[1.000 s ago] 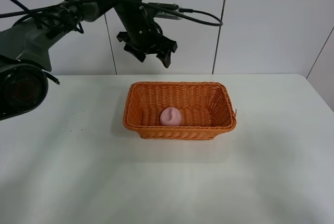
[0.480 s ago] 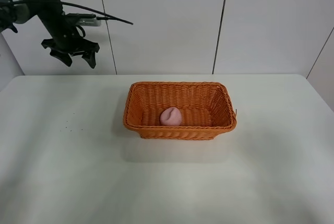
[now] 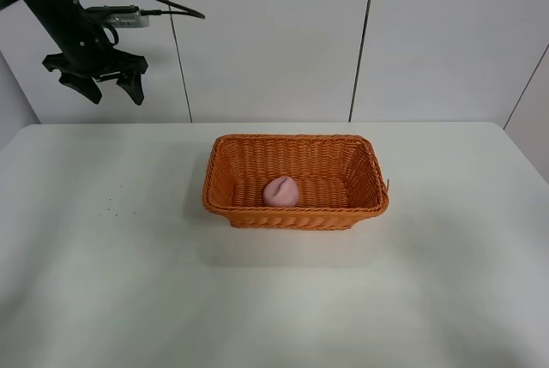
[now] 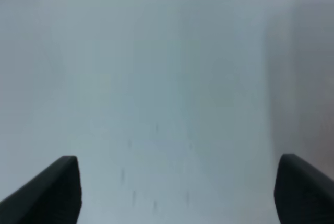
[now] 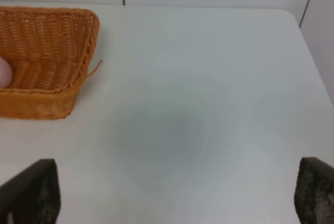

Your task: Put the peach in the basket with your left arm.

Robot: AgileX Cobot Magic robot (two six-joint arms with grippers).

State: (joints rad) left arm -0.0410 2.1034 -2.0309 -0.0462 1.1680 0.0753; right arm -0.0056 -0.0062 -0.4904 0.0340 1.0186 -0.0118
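Observation:
The pale-pink peach (image 3: 280, 191) lies inside the orange wicker basket (image 3: 360, 166) at the table's middle, near its front wall. My left gripper (image 3: 96, 87) is open and empty, high above the table's far left corner, well away from the basket. In the left wrist view its two dark fingertips (image 4: 52, 192) stand wide apart over blurred white table. The right wrist view shows the basket's corner (image 5: 78, 41) and a sliver of the peach (image 5: 4, 72). My right gripper (image 5: 172, 198) is open, with nothing between its fingertips (image 5: 31, 192).
The white table (image 3: 429, 282) has a back edge against a white panelled wall (image 3: 429, 33). A black cable (image 3: 163, 9) trails from the left arm. A loose wicker strand (image 5: 94, 69) sticks out of the basket's side.
My left arm has swung from above the basket's back rim far to the left, then a little further left. The peach stays still in the basket.

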